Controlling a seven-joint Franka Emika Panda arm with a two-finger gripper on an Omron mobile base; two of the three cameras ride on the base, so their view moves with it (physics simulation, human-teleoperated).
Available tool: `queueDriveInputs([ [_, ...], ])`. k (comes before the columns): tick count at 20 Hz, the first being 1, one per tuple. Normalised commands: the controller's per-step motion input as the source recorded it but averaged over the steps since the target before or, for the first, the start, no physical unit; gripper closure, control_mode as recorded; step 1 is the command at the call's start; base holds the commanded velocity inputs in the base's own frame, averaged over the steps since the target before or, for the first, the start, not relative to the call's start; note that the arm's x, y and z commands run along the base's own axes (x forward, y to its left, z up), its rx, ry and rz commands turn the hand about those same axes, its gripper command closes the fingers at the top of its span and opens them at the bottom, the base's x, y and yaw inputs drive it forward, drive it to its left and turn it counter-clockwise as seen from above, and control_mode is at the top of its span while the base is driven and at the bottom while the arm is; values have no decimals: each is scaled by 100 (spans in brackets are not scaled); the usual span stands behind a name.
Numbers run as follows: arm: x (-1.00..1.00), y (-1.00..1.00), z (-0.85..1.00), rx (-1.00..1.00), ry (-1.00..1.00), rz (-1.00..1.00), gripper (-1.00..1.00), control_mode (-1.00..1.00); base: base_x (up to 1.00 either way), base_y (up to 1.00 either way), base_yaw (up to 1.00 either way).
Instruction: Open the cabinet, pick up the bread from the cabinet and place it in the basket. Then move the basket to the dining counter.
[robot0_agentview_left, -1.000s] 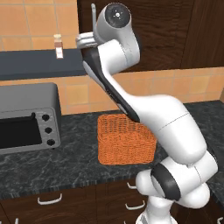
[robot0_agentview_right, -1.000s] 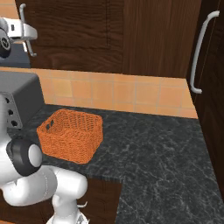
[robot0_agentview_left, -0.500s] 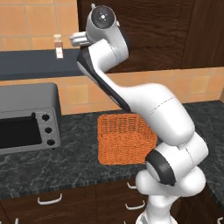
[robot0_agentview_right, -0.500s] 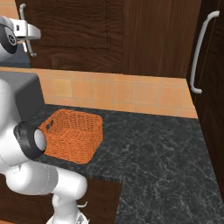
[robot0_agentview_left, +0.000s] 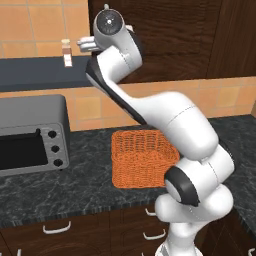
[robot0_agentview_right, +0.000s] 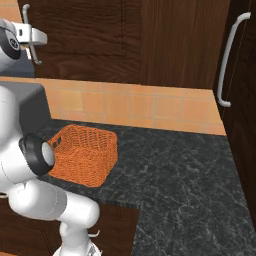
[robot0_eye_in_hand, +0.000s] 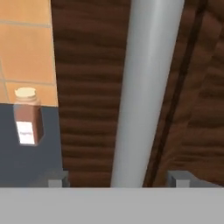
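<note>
Up close, the gripper (robot0_eye_in_hand: 118, 179) has its jaws spread wide, one finger tip (robot0_eye_in_hand: 57, 179) on each side of the cabinet's long silver bar handle (robot0_eye_in_hand: 146, 92); the bar runs between them, and neither tip visibly presses on it. Behind the bar lies the dark brown wood grain of the cabinet (robot0_eye_in_hand: 92, 87) door, with a darker seam just to the right of the handle.

Left of the door in the hand view, orange wall tiles sit above a dark grey shelf (robot0_eye_in_hand: 26, 153), and a small brown bottle (robot0_eye_in_hand: 28, 116) with a pale cap and white label stands on it.

From the left base view, the white arm reaches up and left to the top of the scene, its hand (robot0_agentview_left: 87, 45) level with that same bottle (robot0_agentview_left: 66, 52) on the shelf (robot0_agentview_left: 35, 72). The right base view shows the hand (robot0_agentview_right: 32, 37) at the upper left against the closed cabinet (robot0_agentview_right: 85, 35); a second closed door on the far right carries its own curved silver handle (robot0_agentview_right: 229, 60).

Lower down, the basket (robot0_agentview_left: 142, 160), bright orange and woven, sits on the black speckled counter (robot0_agentview_left: 60, 192) just right of a grey toaster oven (robot0_agentview_left: 30, 135). Its visible inside holds nothing. Below the counter edge are dark drawers (robot0_agentview_left: 60, 232) with small curved handles. The bread cannot be seen with the doors closed.
</note>
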Motion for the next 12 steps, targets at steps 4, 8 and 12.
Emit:
queueDriveInputs([
  [4,33,-65,-42,2,-5,0,100,-100,0,0,0],
  [8,5,-94,-23,1,3,-10,100,-100,0,0,0],
  [12,-72,-100,1,1,15,-15,100,-100,0,0,0],
])
